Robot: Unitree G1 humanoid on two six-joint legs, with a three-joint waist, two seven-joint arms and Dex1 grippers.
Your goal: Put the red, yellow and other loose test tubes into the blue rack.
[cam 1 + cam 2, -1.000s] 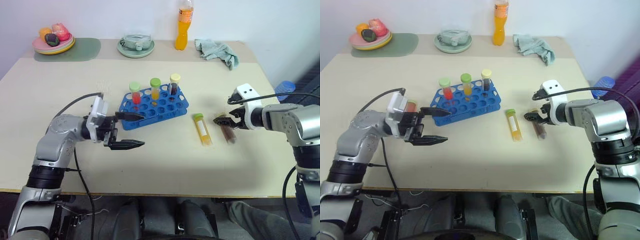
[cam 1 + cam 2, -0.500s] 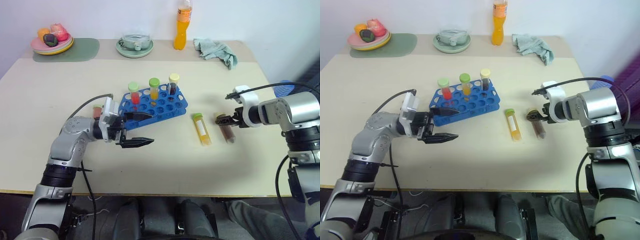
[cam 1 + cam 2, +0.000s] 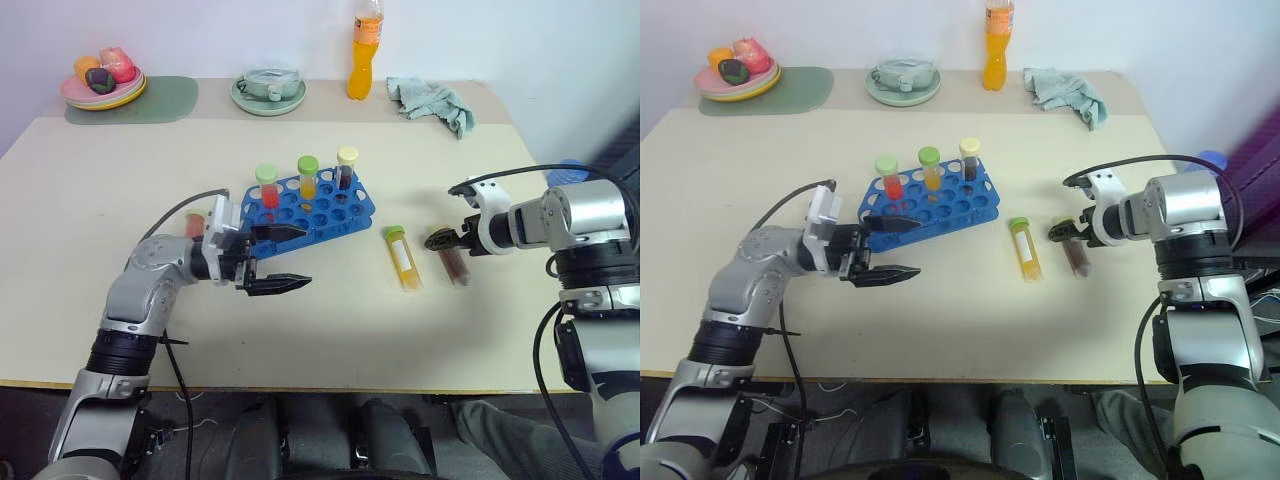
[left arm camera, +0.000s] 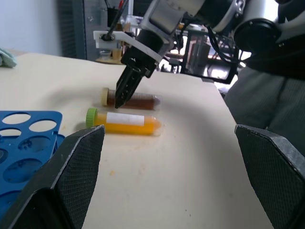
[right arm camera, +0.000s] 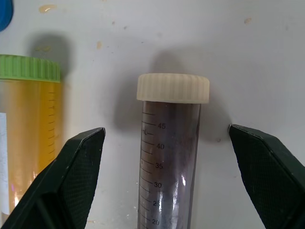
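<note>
The blue rack [image 3: 312, 207] stands mid-table with three capped tubes upright in it: red [image 3: 267, 186], orange [image 3: 309, 176] and dark [image 3: 346, 167]. A yellow tube [image 3: 404, 259] with a green cap lies to its right. Beside that lies a brown tube [image 3: 454, 264] with a cream cap. My right gripper [image 3: 441, 240] is open, tilted down over the brown tube's cap [image 5: 173, 88], one finger on each side. My left gripper [image 3: 303, 258] is open and holds nothing, level in front of the rack's near left corner. A reddish tube [image 3: 193, 222] peeks out behind the left hand.
Along the table's far edge are a plate of fruit [image 3: 103, 86] on a green mat, a saucer with a bowl [image 3: 270, 93], an orange drink bottle [image 3: 366, 50] and a crumpled cloth [image 3: 432, 102]. A blue object [image 3: 567, 175] sits past the right edge.
My right wrist has rolled and the gripper has tipped down closer over the brown tube's cap. The left gripper has moved a little to the right. The whole picture has shifted a little.
</note>
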